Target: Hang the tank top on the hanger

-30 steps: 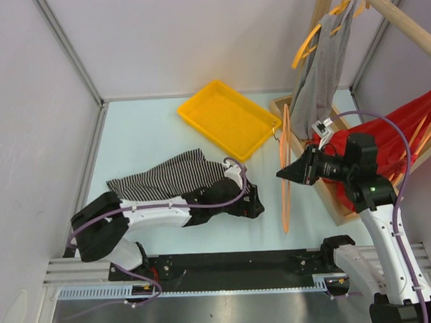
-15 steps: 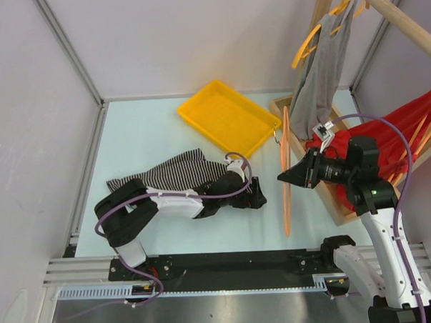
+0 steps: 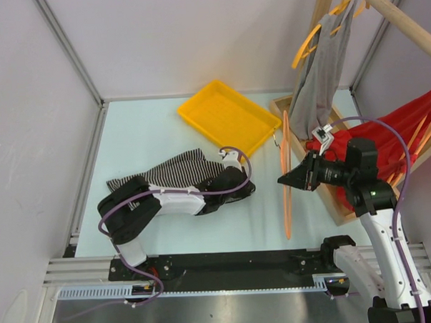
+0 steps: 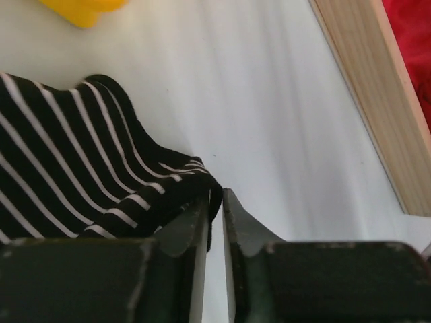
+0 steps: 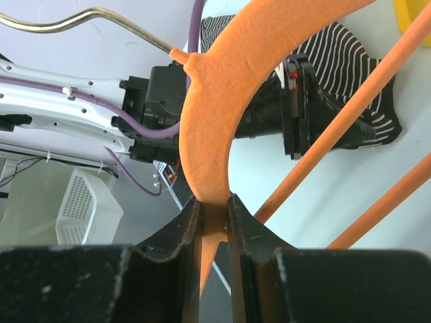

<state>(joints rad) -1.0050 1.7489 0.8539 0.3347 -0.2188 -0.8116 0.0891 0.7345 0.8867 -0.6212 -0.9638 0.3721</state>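
Note:
The striped tank top (image 3: 166, 174) lies crumpled on the table left of centre. My left gripper (image 3: 247, 190) sits low at its right end. In the left wrist view the left gripper (image 4: 215, 196) is shut on the dark hem of the tank top (image 4: 81, 155), with fabric pinched between the jaws. My right gripper (image 3: 281, 180) holds the orange hanger (image 3: 285, 173) upright and edge-on, its wire hook towards the tray. The right wrist view shows the right gripper (image 5: 214, 202) shut on the hanger (image 5: 222, 87) at its curved top, with the tank top (image 5: 337, 60) beyond.
A yellow tray (image 3: 195, 95) sits at the back centre. At the right stands a wooden rack base (image 3: 331, 199), its rail (image 3: 402, 17) carrying a grey garment (image 3: 322, 71) on an orange hanger and a big red cloth (image 3: 414, 124). The wooden frame (image 4: 363, 87) lies right of the left gripper.
The left arm swung in over the tank top's right end and its jaws closed from wide open onto the hem. The right arm with the hanger barely shifted.

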